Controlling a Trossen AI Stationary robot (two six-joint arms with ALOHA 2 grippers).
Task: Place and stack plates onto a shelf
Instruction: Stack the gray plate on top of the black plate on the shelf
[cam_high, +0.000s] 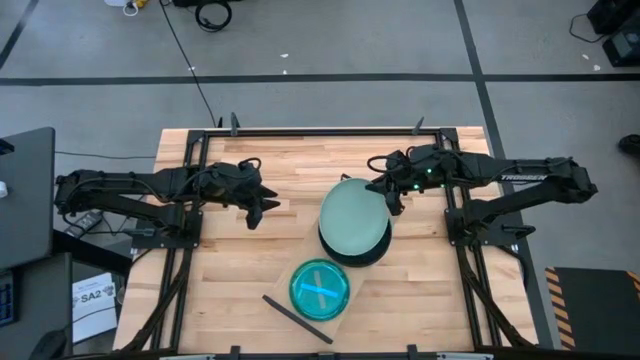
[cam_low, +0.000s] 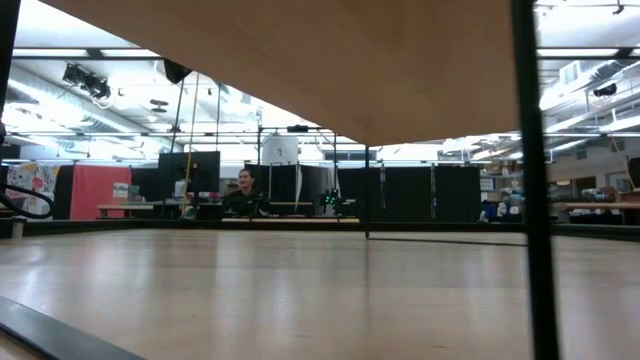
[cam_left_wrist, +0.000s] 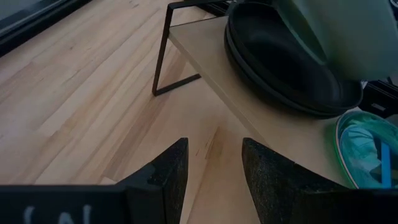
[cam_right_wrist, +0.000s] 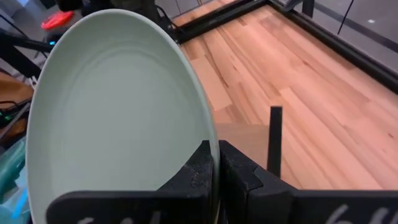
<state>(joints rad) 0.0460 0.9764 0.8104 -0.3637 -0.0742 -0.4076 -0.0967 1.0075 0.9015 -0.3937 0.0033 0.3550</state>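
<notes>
Mint plate held over the black stack, about to be set down.

The right pincer (cam_right_wrist: 214, 163) is clamped on the rim of the large pale mint-green plate (cam_high: 353, 221), tilted above the matte black plates (cam_left_wrist: 280, 74) on the light wooden shelf (cam_left_wrist: 249, 106); next it needs levelling, lowering, then release. The left pincer (cam_left_wrist: 211, 171) hangs open, empty, over the desk (cam_high: 240, 300).

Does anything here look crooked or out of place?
The mint-green plate sits tilted over the black plates rather than flat, because the right end effector grips its rim. The shelf also lies diagonally across the table.
</notes>
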